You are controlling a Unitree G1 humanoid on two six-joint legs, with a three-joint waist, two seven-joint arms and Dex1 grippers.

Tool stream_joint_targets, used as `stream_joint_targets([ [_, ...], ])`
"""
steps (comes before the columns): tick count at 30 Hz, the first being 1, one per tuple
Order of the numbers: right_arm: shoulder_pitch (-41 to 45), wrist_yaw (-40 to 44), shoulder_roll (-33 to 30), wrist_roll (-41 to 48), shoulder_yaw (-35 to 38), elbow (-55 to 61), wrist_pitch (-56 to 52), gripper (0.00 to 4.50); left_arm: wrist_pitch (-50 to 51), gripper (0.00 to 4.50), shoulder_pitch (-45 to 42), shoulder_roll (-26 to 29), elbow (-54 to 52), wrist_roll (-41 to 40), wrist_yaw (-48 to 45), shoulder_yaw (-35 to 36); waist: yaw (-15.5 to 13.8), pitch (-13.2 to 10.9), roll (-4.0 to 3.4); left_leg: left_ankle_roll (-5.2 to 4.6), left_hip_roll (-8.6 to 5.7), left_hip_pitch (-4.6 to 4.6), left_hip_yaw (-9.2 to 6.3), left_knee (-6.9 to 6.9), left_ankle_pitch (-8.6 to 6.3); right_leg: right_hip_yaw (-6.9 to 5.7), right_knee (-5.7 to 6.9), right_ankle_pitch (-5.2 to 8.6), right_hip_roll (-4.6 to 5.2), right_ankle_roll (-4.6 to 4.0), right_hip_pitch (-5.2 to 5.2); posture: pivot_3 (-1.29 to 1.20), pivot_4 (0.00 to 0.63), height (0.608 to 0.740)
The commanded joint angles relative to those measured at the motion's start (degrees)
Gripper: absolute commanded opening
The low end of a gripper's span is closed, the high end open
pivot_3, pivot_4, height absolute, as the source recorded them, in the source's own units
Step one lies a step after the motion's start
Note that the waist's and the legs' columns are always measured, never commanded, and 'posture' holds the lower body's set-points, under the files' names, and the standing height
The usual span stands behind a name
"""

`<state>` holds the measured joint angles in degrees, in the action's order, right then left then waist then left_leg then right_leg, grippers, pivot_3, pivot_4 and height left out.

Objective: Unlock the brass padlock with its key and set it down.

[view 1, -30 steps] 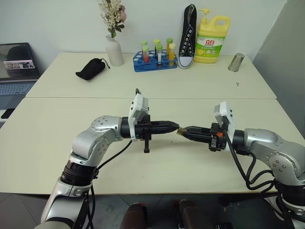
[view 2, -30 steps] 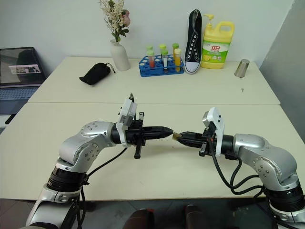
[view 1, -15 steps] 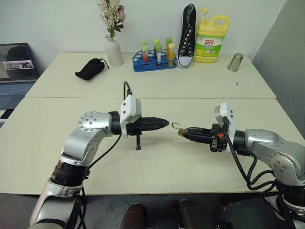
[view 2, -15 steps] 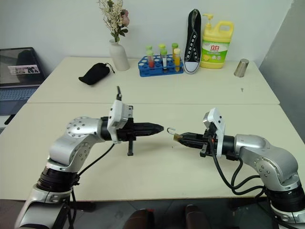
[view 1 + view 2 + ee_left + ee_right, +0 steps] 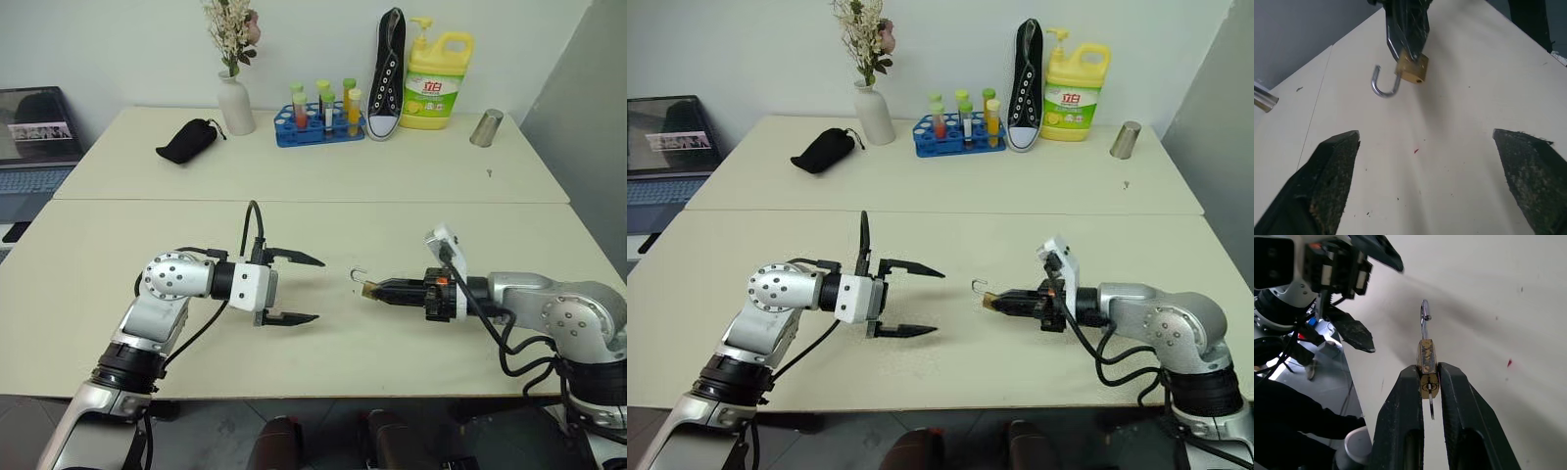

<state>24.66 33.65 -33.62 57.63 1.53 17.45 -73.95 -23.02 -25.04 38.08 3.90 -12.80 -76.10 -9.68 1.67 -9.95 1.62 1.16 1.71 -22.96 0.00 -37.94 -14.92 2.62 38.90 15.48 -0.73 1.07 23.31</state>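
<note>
While the right gripper [image 5: 1429, 382] stayed clamped on the brass padlock [image 5: 1412, 67], its shackle swung open above the tabletop [image 5: 392, 186], the left gripper [image 5: 294, 288] stood spread wide nearby; lowering gently before releasing seemed wisest.

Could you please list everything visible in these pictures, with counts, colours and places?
brass padlock: 1, golden, shackle swung open, clamped in the right pincer above the near table
key: 1, silvery, sticking out of the padlock between the right pincer's fingers
vase of flowers: 1, white, far table
pouch: 1, black, far table, left
test-tube rack: 1, blue, coloured tubes, far table centre
sneaker: 1, black and white, leaning on the wall
detergent bottle: 1, yellow, beside the sneaker
metal cup: 1, silvery, far table, right
laptop: 1, dark, far left
left pincer: open, holding nothing
right pincer: shut on the padlock
</note>
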Motion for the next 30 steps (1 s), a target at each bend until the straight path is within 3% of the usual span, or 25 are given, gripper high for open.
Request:
stream_joint_targets([
  [1, 2.6, -2.4, 2.1, 1.2, 0.8, -3.3, -4.2, 0.15, -2.0, 4.5, 0.4, -0.6, -3.8, -1.7, -0.4, -0.6, 0.0, 0.0, 0.0, 0.0, -0.01, 0.0, 0.01, 0.0, 0.0, -0.01, 0.0, 0.0, 0.0, 0.0, 0.0, 0.0, 0.15, 0.74],
  [17, 7.4, 3.4, 0.1, -8.8, -8.3, -13.5, -5.2, 0.15, -6.4, 4.5, 3.8, 0.0, -2.7, 2.4, 0.3, -2.4, 0.1, 0.0, -0.02, -0.01, -0.01, 0.0, 0.02, 0.0, 0.0, -0.05, 0.0, 0.0, -0.06, 0.01, 0.02, 0.0, 0.15, 0.74],
  [24, 8.3, 4.7, -0.9, -12.5, -9.2, -15.5, -4.4, 2.59, -7.0, 4.5, 3.7, -0.7, -1.4, 3.1, 1.6, -3.1, 0.1, 0.0, -0.02, -0.01, 0.0, 0.01, 0.02, 0.0, 0.0, -0.06, 0.0, 0.0, -0.07, 0.01, 0.02, 0.0, 0.15, 0.74],
  [28, 7.7, 6.3, -3.3, -13.0, -7.8, -14.5, -4.2, 4.13, 4.6, 4.5, 4.4, -1.2, -4.6, -0.6, 3.2, -3.2, 0.1, 0.0, -0.01, -0.01, -0.01, 0.01, 0.0, -0.01, 0.0, -0.08, 0.01, 0.0, -0.07, 0.02, 0.0, 0.0, 0.15, 0.74],
  [30, 6.5, 7.1, -5.1, -12.9, -7.2, -13.1, -4.0, 4.47, 8.2, 4.5, 4.5, -1.1, -6.4, -2.2, 2.8, -3.4, 0.0, 0.0, -0.01, -0.01, -0.02, 0.0, 0.01, -0.02, 0.0, -0.09, 0.01, 0.01, -0.05, 0.02, 0.0, 0.0, 0.15, 0.74],
])
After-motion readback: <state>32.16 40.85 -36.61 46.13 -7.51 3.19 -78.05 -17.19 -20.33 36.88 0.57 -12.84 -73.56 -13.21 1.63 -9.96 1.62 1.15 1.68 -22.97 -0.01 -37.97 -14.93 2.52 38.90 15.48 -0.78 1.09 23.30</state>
